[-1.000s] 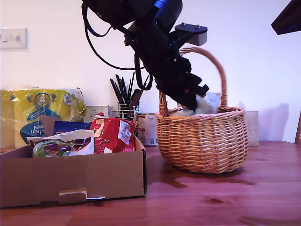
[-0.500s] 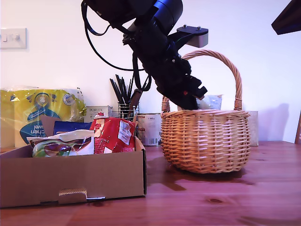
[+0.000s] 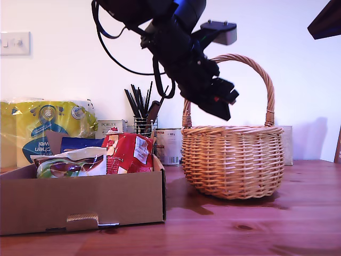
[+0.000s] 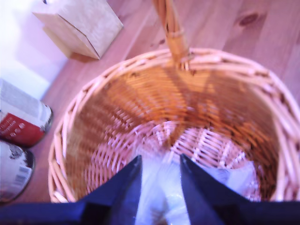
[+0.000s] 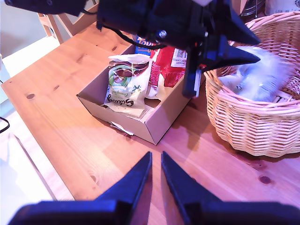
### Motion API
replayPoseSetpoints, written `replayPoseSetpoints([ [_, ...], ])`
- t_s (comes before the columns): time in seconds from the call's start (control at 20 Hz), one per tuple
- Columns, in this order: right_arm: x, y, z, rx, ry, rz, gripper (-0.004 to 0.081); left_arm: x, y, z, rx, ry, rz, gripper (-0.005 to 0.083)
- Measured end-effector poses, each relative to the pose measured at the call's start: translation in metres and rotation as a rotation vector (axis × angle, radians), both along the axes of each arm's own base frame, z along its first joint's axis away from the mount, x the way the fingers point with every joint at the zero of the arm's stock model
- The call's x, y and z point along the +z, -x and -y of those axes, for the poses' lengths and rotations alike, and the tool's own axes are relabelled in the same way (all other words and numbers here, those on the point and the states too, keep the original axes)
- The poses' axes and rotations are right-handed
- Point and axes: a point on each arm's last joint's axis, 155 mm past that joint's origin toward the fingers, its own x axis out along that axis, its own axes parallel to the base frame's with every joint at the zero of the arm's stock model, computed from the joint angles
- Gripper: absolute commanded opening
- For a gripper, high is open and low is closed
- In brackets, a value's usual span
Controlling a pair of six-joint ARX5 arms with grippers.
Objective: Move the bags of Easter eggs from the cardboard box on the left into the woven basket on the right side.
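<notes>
One delivery is being finished. The first hand (image 3: 222, 105) is being held just above the rim of the woven basket (image 3: 233, 160), at the exterior view's right, and its fingers are being kept apart with nothing gripped between them. Directly below them, in the first wrist view, a pale, glossy bag (image 4: 161, 187) is being seen lying on the basket floor; in the second wrist view the same pale bag (image 5: 262, 77) is showing inside the wicker, with a printed edge beside it that is too small to be read. By this evidence at least one bag is being counted as moved; whether more than one is lying there cannot be told.

The second hand (image 5: 156, 174) is being held high over the desk (image 3: 256, 224), well apart from everything, its fingers nearly closed and empty.

The larger share of the work is being left undone. In the cardboard box (image 3: 85, 200), at the exterior view's left, several bags are being seen leaning together: a red bag (image 3: 128, 152), a blue bag (image 3: 80, 143) behind it and a white and green bag (image 3: 69, 164) toward the front. Each of these is judged to be awaiting its own trip across to the basket.
</notes>
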Motion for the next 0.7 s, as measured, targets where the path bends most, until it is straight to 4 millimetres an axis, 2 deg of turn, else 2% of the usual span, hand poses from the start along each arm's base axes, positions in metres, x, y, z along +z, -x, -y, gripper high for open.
replayPoseSetpoints([
  [0.1,0.0,0.0,0.0,0.0,0.0,0.0,0.0053,0.007,-0.002,0.001,0.004,0.008,0.011,0.0193],
  [0.2,0.0,0.0,0.0,0.0,0.0,0.0,0.0053,0.015,-0.004,0.002,0.004,0.013,0.015,0.0019],
  [0.25,0.0,0.0,0.0,0.0,0.0,0.0,0.0053,0.021,-0.003,0.002,0.002,0.015,0.016,-0.0023],
  [0.4,0.0,0.0,0.0,0.0,0.0,0.0,0.0053,0.039,0.012,-0.009,0.001,0.015,-0.019,-0.002],
  [0.55,0.0,0.0,0.0,0.0,0.0,0.0,0.0053,0.064,0.041,-0.022,-0.013,0.054,-0.116,-0.002],
  [0.6,0.0,0.0,0.0,0.0,0.0,0.0,0.0053,0.069,0.05,-0.029,-0.018,0.055,-0.151,-0.002],
  [0.7,0.0,0.0,0.0,0.0,0.0,0.0,0.0053,0.076,0.057,-0.038,-0.015,0.063,-0.167,-0.002],
])
